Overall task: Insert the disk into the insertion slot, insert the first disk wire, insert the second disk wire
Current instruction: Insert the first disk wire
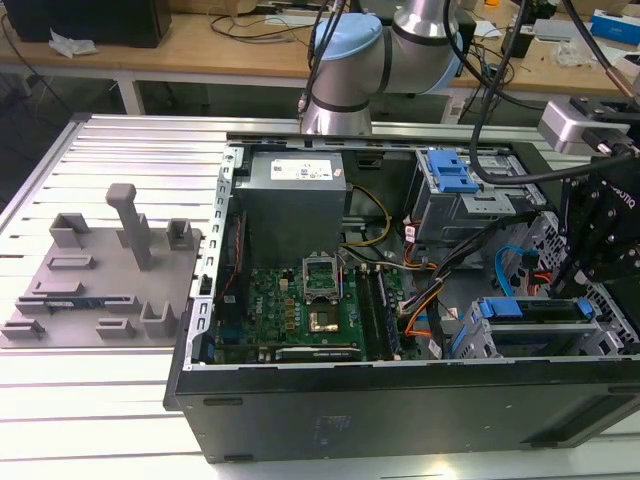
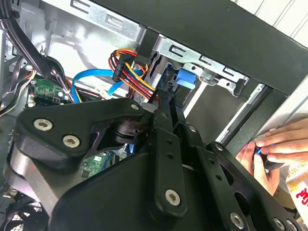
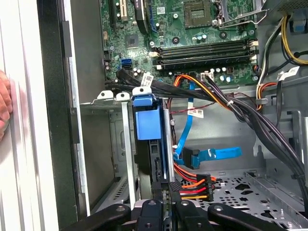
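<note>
My hand [image 3: 166,192] closed together, I'm aiming squarely at the blue-framed silver disk [image 3: 147,125] in the grey perforated cage [image 3: 126,154], exterior view's four o'clock.

An open computer case [image 1: 400,410] lies on the surface [image 1: 100,150], with a fixture plate [image 1: 100,285] beside it on the exterior view's left and the arm's base [image 1: 345,75] behind it. Inside, the power supply box [image 1: 295,190] sits at the back with the motherboard [image 1: 300,310] in front of it. At the exterior view's right, the taller bay [image 1: 450,190] stands behind the insertion slot [image 1: 470,338]. The disk [image 1: 520,309] sits in that slot, with the hand [image 2: 167,108] and a wire bundle [image 3: 192,185] just beside its end.
</note>
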